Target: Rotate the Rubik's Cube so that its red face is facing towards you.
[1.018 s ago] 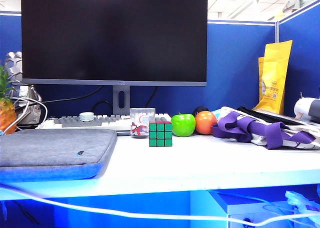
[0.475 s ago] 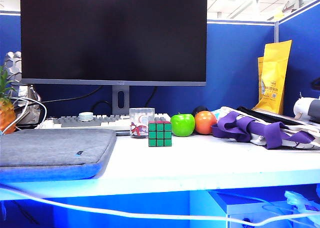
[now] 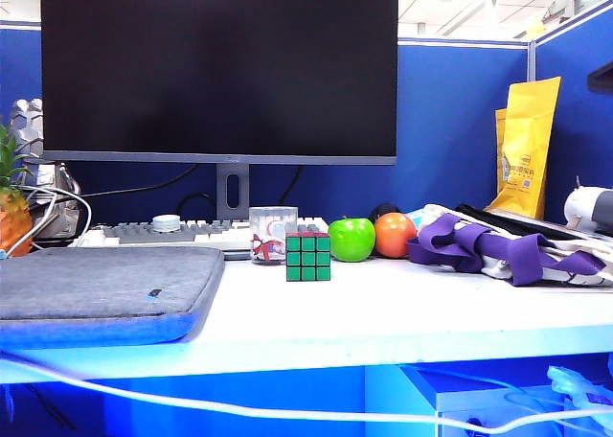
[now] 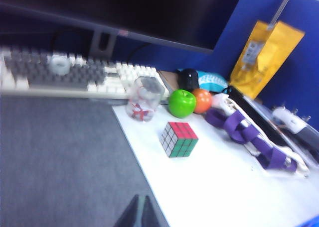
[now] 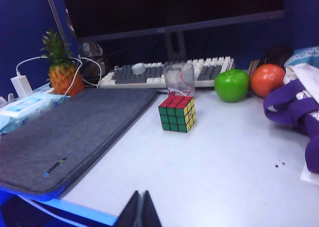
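The Rubik's Cube (image 3: 307, 256) sits untouched on the white desk (image 3: 383, 312), green side toward the exterior camera and the red face (image 5: 176, 102) on top. Only a dark tip of one arm shows at the right edge of that view; each wrist view shows its own gripper, the left gripper (image 4: 140, 214) over the grey sleeve (image 4: 55, 162) and the right gripper (image 5: 141, 210) above the near desk edge, both with fingers pressed together and empty. To do this step well, I judge a gripper must open, straddle two opposite side faces, and tip the cube forward so red comes round. The glass cup (image 3: 272, 233) stands just behind the cube, seemingly apart though the blurred left wrist view leaves that unsure, with the green apple (image 3: 351, 239) just beside and an orange (image 3: 395, 234) beyond; these crowd the approach.
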Action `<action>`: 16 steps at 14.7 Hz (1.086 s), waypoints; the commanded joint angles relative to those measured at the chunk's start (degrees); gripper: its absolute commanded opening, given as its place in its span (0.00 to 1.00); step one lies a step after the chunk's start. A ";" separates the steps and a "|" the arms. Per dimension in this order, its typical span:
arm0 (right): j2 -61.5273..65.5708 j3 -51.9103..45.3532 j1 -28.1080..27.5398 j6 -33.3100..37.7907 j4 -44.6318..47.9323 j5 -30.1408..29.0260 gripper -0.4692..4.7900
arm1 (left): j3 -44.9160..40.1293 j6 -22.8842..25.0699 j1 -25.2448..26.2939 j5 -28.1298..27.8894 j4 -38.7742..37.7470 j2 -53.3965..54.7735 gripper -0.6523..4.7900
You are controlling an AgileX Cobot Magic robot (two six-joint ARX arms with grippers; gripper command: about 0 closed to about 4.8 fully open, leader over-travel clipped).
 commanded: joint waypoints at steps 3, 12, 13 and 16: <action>17.29 12.20 -0.07 -1.46 3.02 6.05 0.08 | 21.70 8.33 -1.95 8.04 0.59 30.64 0.11; 75.65 46.77 -0.09 -1.42 16.92 -9.35 0.08 | 47.41 16.15 -7.28 -5.97 -13.94 57.48 0.11; 80.50 51.89 -0.13 -0.66 14.47 -11.45 0.08 | 49.33 20.98 -7.28 -14.49 -13.79 58.90 0.11; 89.96 62.14 -0.07 0.02 8.39 -11.50 0.09 | 52.22 24.00 -6.88 -17.99 -16.02 62.93 0.12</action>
